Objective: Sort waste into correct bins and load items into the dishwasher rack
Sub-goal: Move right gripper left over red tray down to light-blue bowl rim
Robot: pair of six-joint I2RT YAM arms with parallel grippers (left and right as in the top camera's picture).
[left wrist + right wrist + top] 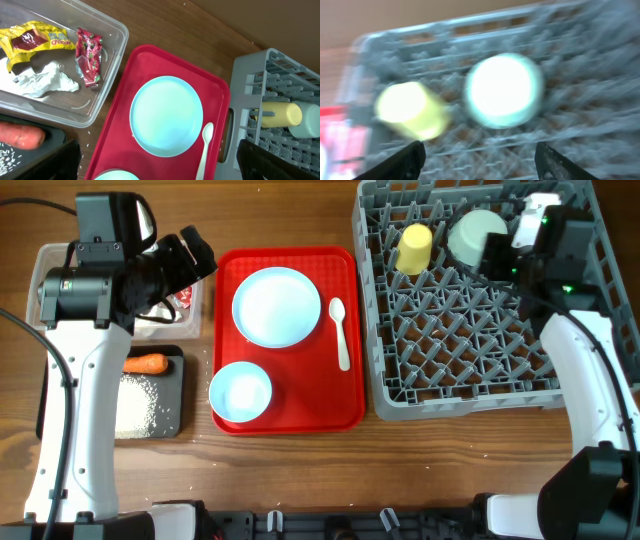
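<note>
A large pale blue plate (277, 305) (166, 116), a smaller bowl (240, 393) and a white spoon (340, 332) (204, 150) lie on the red tray (345, 415). In the grey dishwasher rack (470, 370) a yellow cup (413, 248) (412, 110) lies beside an upturned pale bowl (478, 235) (504, 90). My right gripper (500, 258) (480, 160) hovers open just by that bowl, nothing between its fingers; its view is blurred. My left gripper (195, 250) (160, 170) hangs open above the tray's left edge, near the clear tub (45, 280).
The clear tub (107, 75) holds a yellow wrapper (30, 40), a red wrapper (89, 55) and a white tissue wad (42, 80). The black tray (175, 415) below it holds a carrot (145, 363) and rice (135, 405). A few rice grains lie on the wood.
</note>
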